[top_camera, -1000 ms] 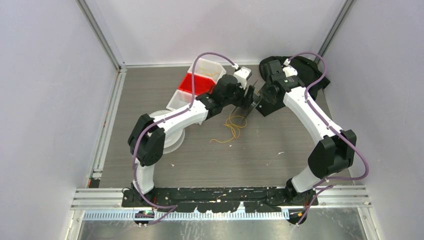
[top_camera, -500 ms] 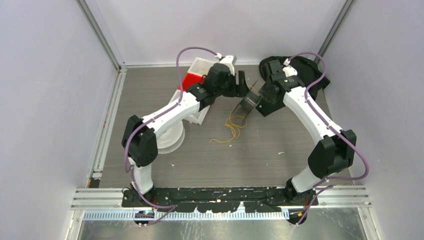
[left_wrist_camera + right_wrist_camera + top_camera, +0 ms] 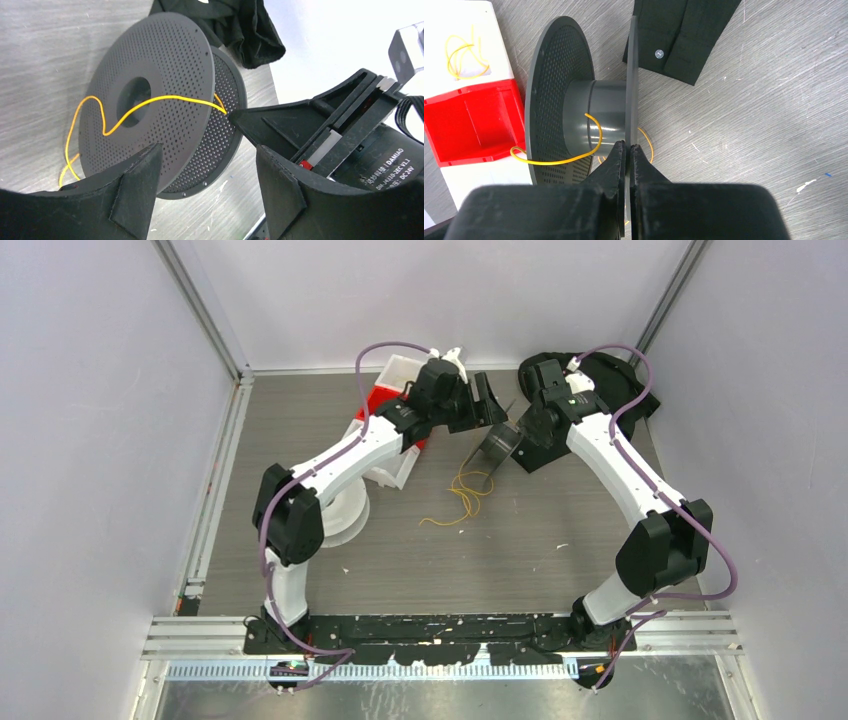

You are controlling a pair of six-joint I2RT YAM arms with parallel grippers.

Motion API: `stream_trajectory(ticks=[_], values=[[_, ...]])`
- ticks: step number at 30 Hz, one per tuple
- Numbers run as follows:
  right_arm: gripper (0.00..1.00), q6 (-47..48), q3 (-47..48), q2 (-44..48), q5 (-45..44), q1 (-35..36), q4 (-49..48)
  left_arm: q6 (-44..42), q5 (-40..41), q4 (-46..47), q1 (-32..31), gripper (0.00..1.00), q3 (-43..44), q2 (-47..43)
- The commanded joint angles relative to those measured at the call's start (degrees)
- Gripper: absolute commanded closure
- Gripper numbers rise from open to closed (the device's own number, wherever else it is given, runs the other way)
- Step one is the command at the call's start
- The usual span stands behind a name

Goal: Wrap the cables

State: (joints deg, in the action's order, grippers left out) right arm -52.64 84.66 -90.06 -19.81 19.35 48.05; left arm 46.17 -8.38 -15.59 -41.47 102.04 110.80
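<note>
A dark grey perforated spool (image 3: 495, 448) stands on edge at the back middle of the table. My right gripper (image 3: 513, 432) is shut on its thin flange (image 3: 631, 75), the fingertips (image 3: 616, 152) pinching the rim. The yellow cable (image 3: 594, 137) hangs over the flange, not wrapped around the hub (image 3: 606, 120), and trails off in loose strands on the table (image 3: 462, 495). In the left wrist view the cable (image 3: 150, 102) crosses the spool's face (image 3: 165, 65). My left gripper (image 3: 207, 192) is open and empty, just behind-left of the spool (image 3: 490, 402).
A red bin (image 3: 474, 122) and a white bin (image 3: 479, 30) holding another yellow coil (image 3: 461, 55) sit left of the spool. A white spool (image 3: 345, 515) lies under the left arm. Black cloth (image 3: 610, 375) and a black plate (image 3: 684, 35) lie at the back right.
My left gripper has pulled away from the spool toward the back and rotated, now open and empty. The right gripper and the spool have stayed in place.
</note>
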Motion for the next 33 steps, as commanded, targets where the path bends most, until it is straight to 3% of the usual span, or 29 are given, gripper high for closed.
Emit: stream_trajectory(ticks=[1,18,33], values=[[0.99,-0.9,2.8,-0.3,0.4,0.3,-1.4,3.5,-2.9,-0.9,-0.1,0.31,2.8,0.6],[0.99,-1.1,3.0,-1.0,1.4,0.3,-1.5,-4.1,4.0,-7.2,-1.8,0.32,9.9,5.1],[1.00,-1.3,2.8,-1.2,2.1,0.3,-1.6,-5.2,7.1,-3.9,-2.9,0.34,9.8,6.8]])
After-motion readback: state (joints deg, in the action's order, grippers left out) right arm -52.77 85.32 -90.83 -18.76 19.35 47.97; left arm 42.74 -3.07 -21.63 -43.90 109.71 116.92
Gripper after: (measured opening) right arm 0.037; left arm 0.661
